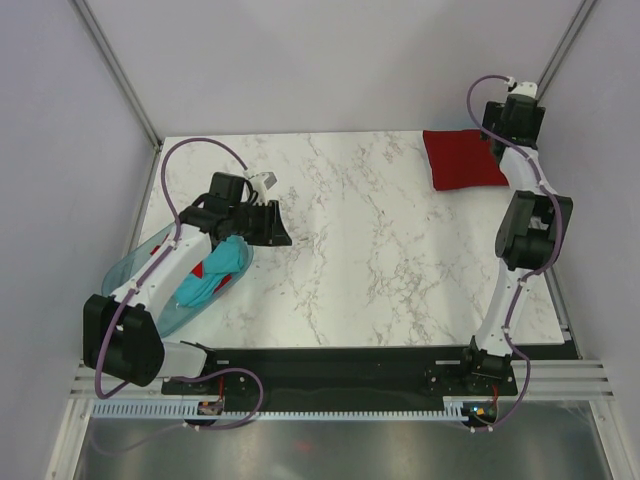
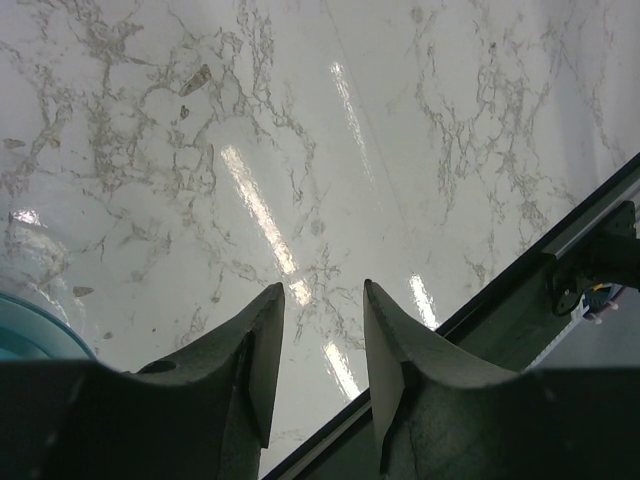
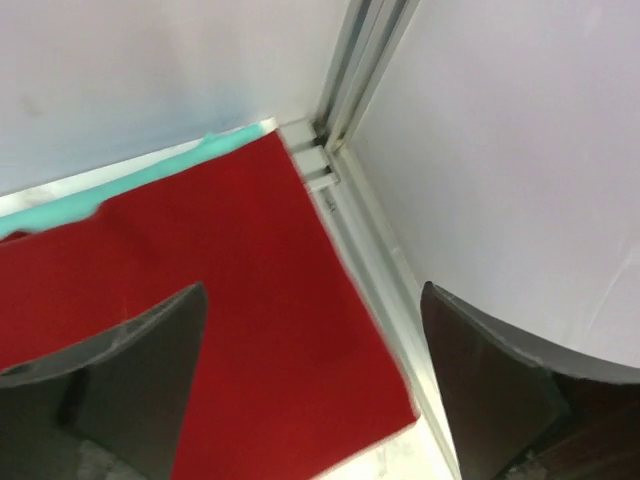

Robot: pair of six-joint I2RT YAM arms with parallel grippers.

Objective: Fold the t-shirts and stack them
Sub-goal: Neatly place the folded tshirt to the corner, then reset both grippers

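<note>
Closest in, on the left side, the translucent basin (image 1: 128,270) sits at the table's left edge with a bunched-up teal t-shirt (image 1: 220,262) in it and a little scrap of dark red fabric (image 1: 199,270) poking out beside that. The left arm stretches over the basin, and the left gripper (image 2: 318,320) hangs just past it above bare marble table (image 1: 380,250), fingers apart with nothing between them. Way over in the far right corner there's a folded dark red t-shirt (image 1: 460,160) lying flat, and the wrist cam shows a teal edge (image 3: 60,208) peeking out from under its far side. The right gripper (image 3: 312,300) is above that stack, spread wide and not holding anything.
</note>
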